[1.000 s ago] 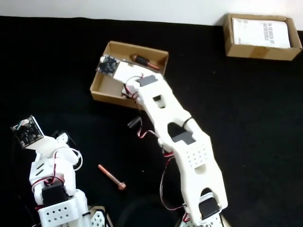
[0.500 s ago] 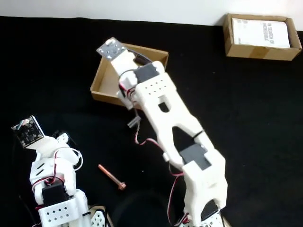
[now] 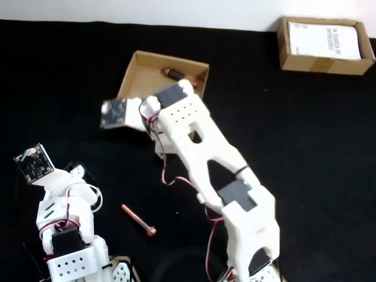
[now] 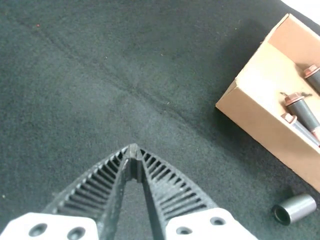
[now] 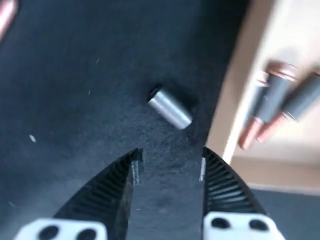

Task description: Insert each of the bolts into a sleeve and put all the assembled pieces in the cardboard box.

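Nearest the arm bases, a slim copper-coloured bolt (image 3: 139, 220) with a wider head lies loose on the black worktop (image 3: 305, 153). The left gripper (image 4: 132, 151) is pressed together on nothing. The right gripper (image 5: 169, 162) is spread above a short, hollow grey sleeve (image 5: 170, 108) lying on its side just beside the cardboard box (image 5: 300, 40). Inside the box lie assembled pieces (image 5: 272, 97), dark sleeves with copper bolt ends showing.

Sleeve (image 5: 170, 108) just beside cardboard box (image 5: 235, 75) wall, maybe touching; open mat (image 5: 75, 75) on other side.
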